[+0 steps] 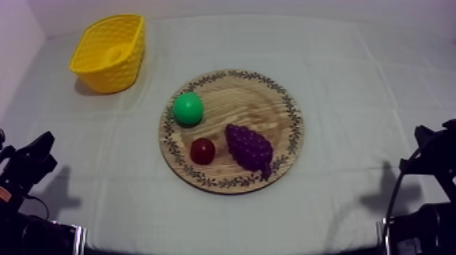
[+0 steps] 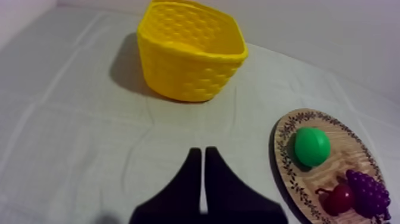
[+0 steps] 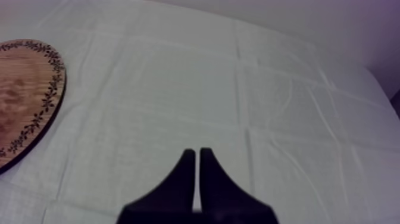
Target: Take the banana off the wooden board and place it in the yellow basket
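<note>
On creased grey-white cloth point(image 1: 353, 81), wooden board point(image 1: 239, 102) central, yellow basket point(image 1: 114, 70) far left, left gripper point(image 2: 202, 151) and right gripper point(image 3: 197, 152) closed, empty

A grey-white cloth point(image 1: 353, 81), creased with faint fold lines, covers the whole table. Near its middle, three toy fruits sit close together: a round green fruit point(image 1: 188, 108) farthest back, a small red fruit point(image 1: 202, 150) nearer the front edge, and a dark purple bunch of grapes point(image 1: 249, 148) lying at a slant just beside the red one. The green fruit stands slightly apart from the other two.
</note>
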